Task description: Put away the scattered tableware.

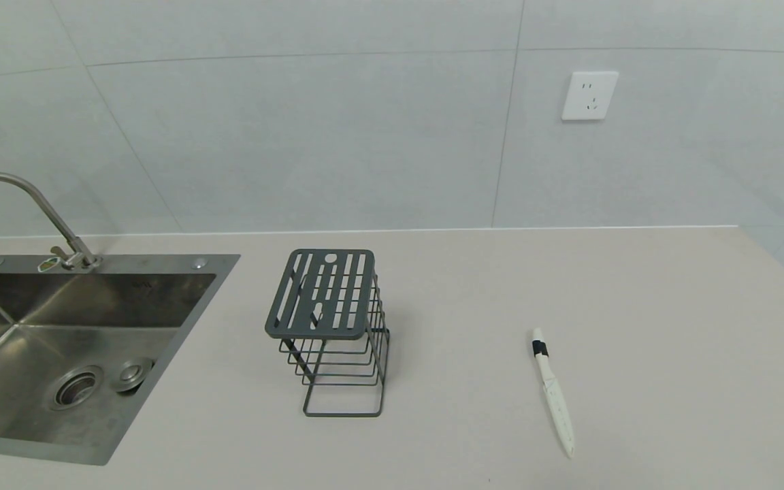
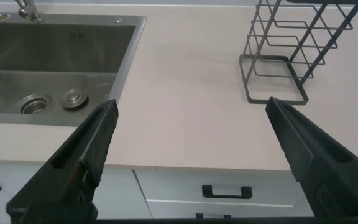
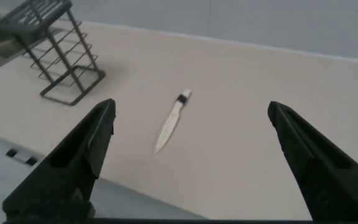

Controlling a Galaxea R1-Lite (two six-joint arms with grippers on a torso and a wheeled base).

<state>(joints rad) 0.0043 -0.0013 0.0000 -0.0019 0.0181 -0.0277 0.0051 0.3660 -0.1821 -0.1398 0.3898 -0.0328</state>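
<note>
Both released, left hand (image 2: 188, 112) and right hand (image 3: 190, 109) hang off the tabletop (image 1: 664, 306) front edge, the right lined up on the white knife (image 1: 553, 391) lying flat on that side, well apart from the slotted rack (image 1: 327, 327) farther left, likely its home: 1 item to stow.

Smooth matt beige desk (image 1: 637, 306), brushed steel sink (image 1: 92, 292) with dull sheen, polished shiny metal faucet (image 1: 18, 187), dark grey matt-coated metal wire rack (image 1: 324, 292), smooth white knife (image 1: 553, 395) with a black band, faintly glossy grey wall tiles (image 1: 297, 136), white plastic socket (image 1: 590, 95)
</note>
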